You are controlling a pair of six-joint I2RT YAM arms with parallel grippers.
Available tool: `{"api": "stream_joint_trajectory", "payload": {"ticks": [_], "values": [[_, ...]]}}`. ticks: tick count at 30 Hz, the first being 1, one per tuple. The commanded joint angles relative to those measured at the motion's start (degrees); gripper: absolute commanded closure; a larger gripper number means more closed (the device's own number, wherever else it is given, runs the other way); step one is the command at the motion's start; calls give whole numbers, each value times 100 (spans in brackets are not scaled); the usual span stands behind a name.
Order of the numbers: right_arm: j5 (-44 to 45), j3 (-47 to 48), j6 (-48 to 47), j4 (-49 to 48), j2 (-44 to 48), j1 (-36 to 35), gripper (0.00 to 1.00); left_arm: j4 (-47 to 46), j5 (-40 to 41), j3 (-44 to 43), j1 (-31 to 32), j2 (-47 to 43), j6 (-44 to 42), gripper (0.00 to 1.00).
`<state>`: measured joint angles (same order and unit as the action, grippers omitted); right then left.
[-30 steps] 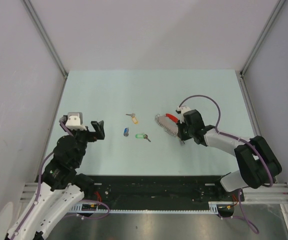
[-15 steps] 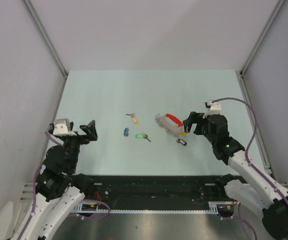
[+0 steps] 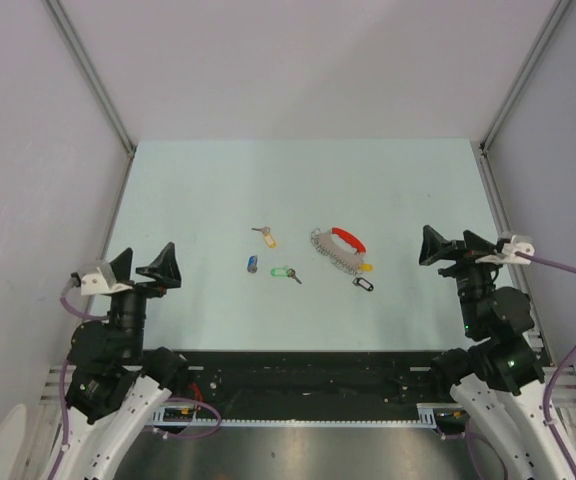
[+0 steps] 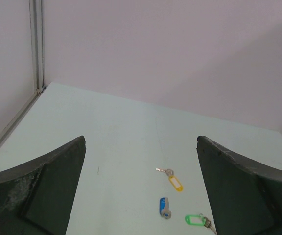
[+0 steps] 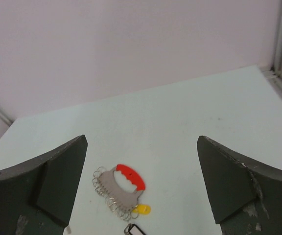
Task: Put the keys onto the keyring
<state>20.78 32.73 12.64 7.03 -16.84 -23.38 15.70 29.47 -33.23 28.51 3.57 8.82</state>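
Left pincer (image 3: pixel 145 262) and right pincer (image 3: pixel 451 245) stand spread, holding nothing. The keyring (image 3: pixel 340 248) lies on the desk (image 3: pixel 218 180), yellow key (image 3: pixel 365 267) touching it, black key (image 3: pixel 363 284) just beside, three other keys (image 3: pixel 285 273) nearer the left arm (image 3: pixel 118 340). Better pinch one key by its tag, descending straight

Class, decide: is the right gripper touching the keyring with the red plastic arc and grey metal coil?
Apart. The top view shows bare table between the open right gripper and the red-and-grey keyring.
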Motion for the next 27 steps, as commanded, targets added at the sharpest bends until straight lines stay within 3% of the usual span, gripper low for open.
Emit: {"api": "stream_joint_trajectory", "payload": {"ticks": [1,27], "values": [[646,146,-535,246,505,26,0,-533,164,159,-74,-349,138,0],[1069,146,-500,519,814,26,0,-489,137,133,-250,-190,85,0]]}}
